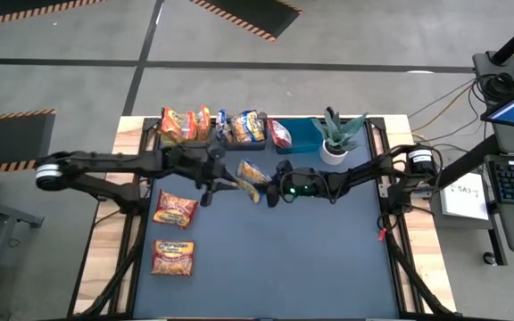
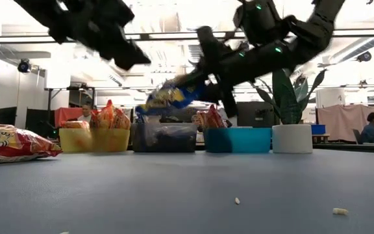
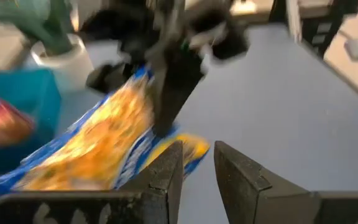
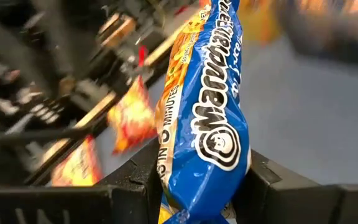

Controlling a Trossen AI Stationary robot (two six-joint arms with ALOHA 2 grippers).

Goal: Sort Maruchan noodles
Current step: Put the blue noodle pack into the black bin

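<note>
A yellow-and-blue Maruchan noodle packet (image 1: 250, 178) hangs above the middle of the blue table, with my right gripper (image 1: 273, 192) shut on it from the right. My left gripper (image 1: 208, 189) hovers just left of the packet and higher (image 2: 125, 55). In its wrist view, its fingers (image 3: 197, 165) stand a little apart with nothing between them. Two orange packets (image 1: 175, 209) (image 1: 172, 257) lie flat on the table at the near left. More packets stand in the bins at the far edge. My right gripper pinches the packet between its two fingers near one short end (image 4: 207, 177). The fingers come about level from the table's right and lie along the packet. The packet runs on away from the gripper toward the left arm, lifted clear of the table (image 2: 167, 97) and sagging a little.
Along the far edge stand a yellow-green bin (image 1: 186, 127) with orange packets, a grey bin (image 1: 244, 129) with yellow-and-blue packets, and a blue bin (image 1: 297, 135) with a red packet. To their right is a potted plant (image 1: 335, 143). The table's near right part is bare.
</note>
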